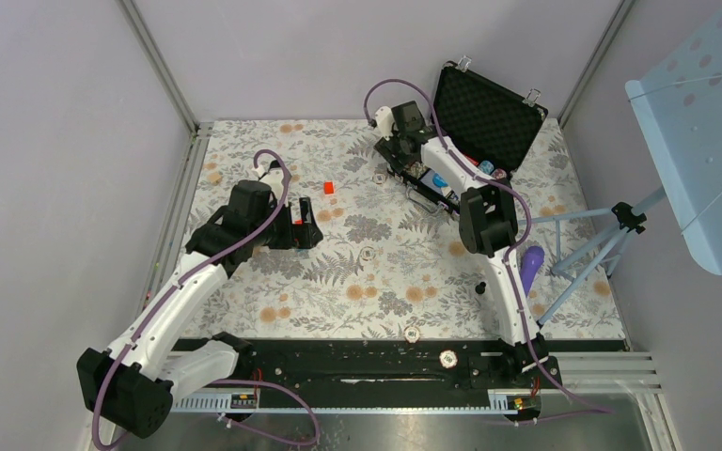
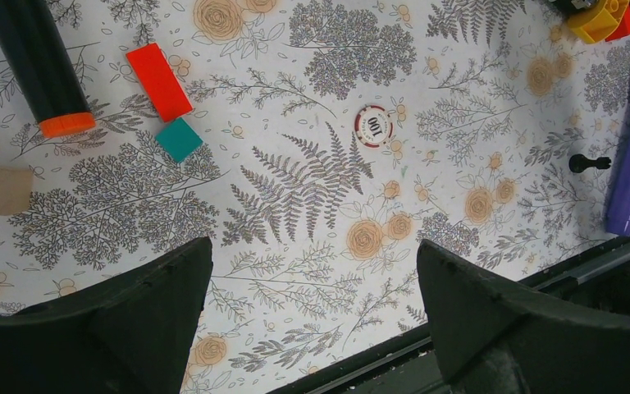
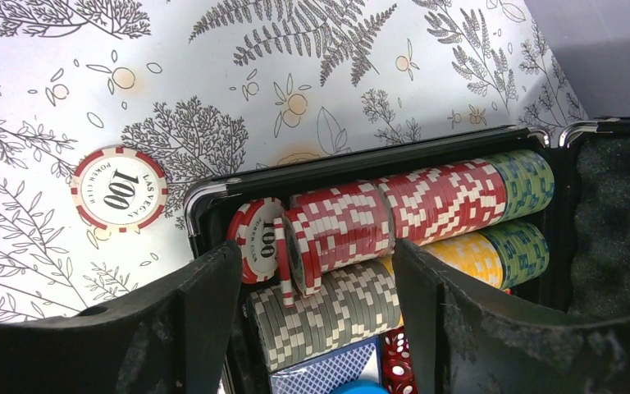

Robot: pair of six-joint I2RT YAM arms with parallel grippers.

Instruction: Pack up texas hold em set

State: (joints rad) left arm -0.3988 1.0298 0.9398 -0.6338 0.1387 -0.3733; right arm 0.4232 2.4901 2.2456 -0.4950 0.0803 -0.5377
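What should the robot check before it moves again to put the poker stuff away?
1. Briefcase lid open: ok.
2. Left gripper open and empty: ok.
3. Right gripper open and empty, over the briefcase: ok.
4. All chips packed: not ok. One loose chip lies beside the briefcase, and a second loose chip lies ahead of the left gripper.
5. Red chip row tidy: not ok. Its end chips lean.
6. Room for more chips: cannot tell.

Bare cloth (image 2: 295,271) surrounds the loose chip (image 2: 371,126); the upright briefcase lid (image 1: 485,109) blocks behind.
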